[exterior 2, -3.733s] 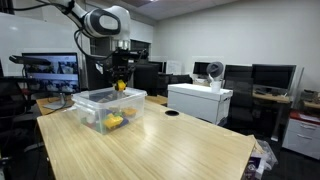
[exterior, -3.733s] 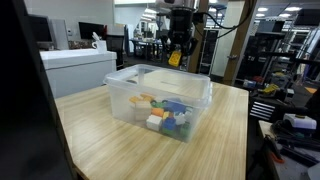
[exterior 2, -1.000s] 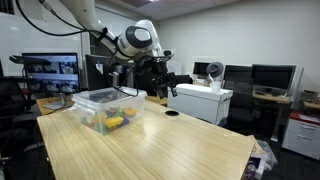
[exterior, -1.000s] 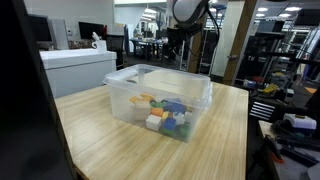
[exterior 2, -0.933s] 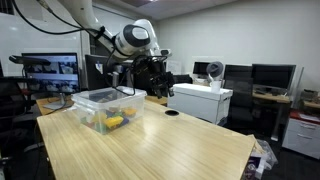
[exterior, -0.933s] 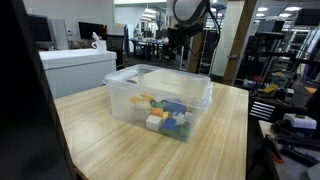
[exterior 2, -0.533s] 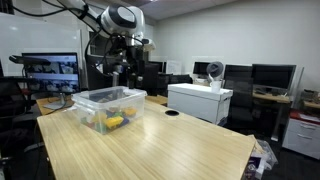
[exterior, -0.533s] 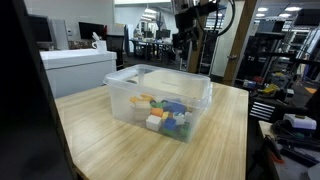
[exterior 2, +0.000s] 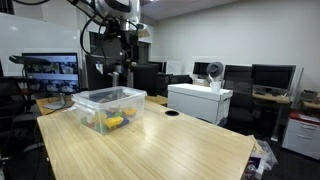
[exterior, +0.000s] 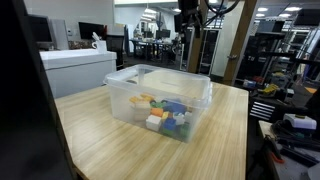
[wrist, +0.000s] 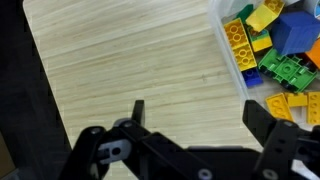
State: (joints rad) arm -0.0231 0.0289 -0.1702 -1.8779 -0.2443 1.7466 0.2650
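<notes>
A clear plastic bin [exterior: 128, 82] [exterior 2: 92, 98] stands on the wooden table [exterior: 225, 125] [exterior 2: 160, 145]. It holds several loose toy bricks [exterior: 166, 114], among them a yellow one [exterior 2: 115, 122]. My gripper [exterior: 190, 20] [exterior 2: 127, 50] hangs high above the table beside the bin, touching nothing. In the wrist view the gripper [wrist: 200, 112] is open with bare tabletop [wrist: 120, 60] between its fingers. The bin's corner shows at the right of that view, with yellow [wrist: 238, 45], green [wrist: 285, 70] and blue [wrist: 297, 30] bricks inside.
A white cabinet [exterior: 75, 65] [exterior 2: 200, 100] stands beyond the table. Monitors [exterior 2: 48, 68] and desks fill the background. A wooden pillar [exterior: 237, 40] rises behind the table. A dark round grommet [exterior 2: 172, 113] sits in the tabletop.
The arm has swung and risen, twisting the gripper round. The yellow brick it held earlier is gone from the jaws, which have opened.
</notes>
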